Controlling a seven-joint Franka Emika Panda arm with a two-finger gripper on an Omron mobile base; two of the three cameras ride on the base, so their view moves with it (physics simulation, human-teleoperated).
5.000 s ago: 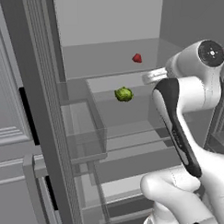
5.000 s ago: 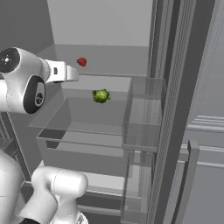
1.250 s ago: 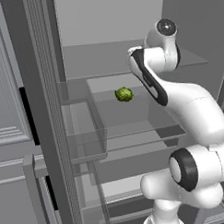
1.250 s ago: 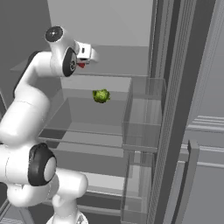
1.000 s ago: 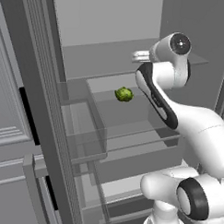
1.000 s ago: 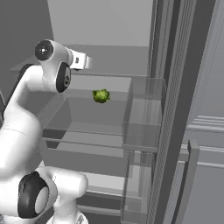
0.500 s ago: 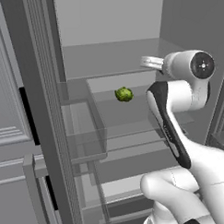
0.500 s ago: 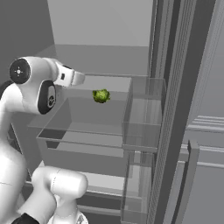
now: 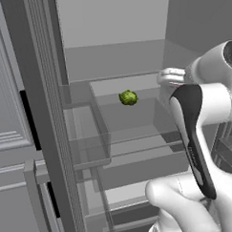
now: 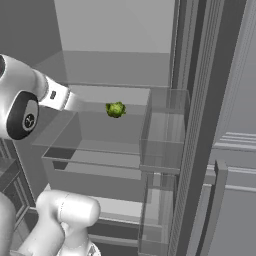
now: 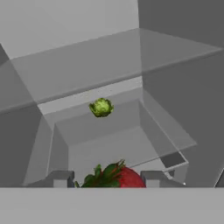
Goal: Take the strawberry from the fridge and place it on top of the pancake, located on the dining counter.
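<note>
The strawberry [image 11: 126, 178], red with green leaves, sits between my gripper's [image 11: 107, 179] two grey fingertips in the hand view, and the gripper is shut on it. In the base views my gripper [image 9: 165, 77] [image 10: 76, 103] hangs at the front of the open fridge [image 9: 110, 51], level with the glass shelf [image 10: 100, 145], its fingers pointing inward. No red shows at the hand in those two views. The pancake and the dining counter are out of view.
A green round vegetable [image 9: 128, 97] [image 10: 115, 109] [image 11: 101, 107] lies on the glass shelf deeper inside. Clear door bins [image 9: 88, 138] [image 10: 162, 135] jut out on the open fridge doors to either side. A drawer front [image 10: 90, 182] sits below the shelf.
The strawberry has left the back shelf and is now in my gripper. Over the last second the arm has drawn back and lowered toward the fridge's front. The green vegetable has not moved.
</note>
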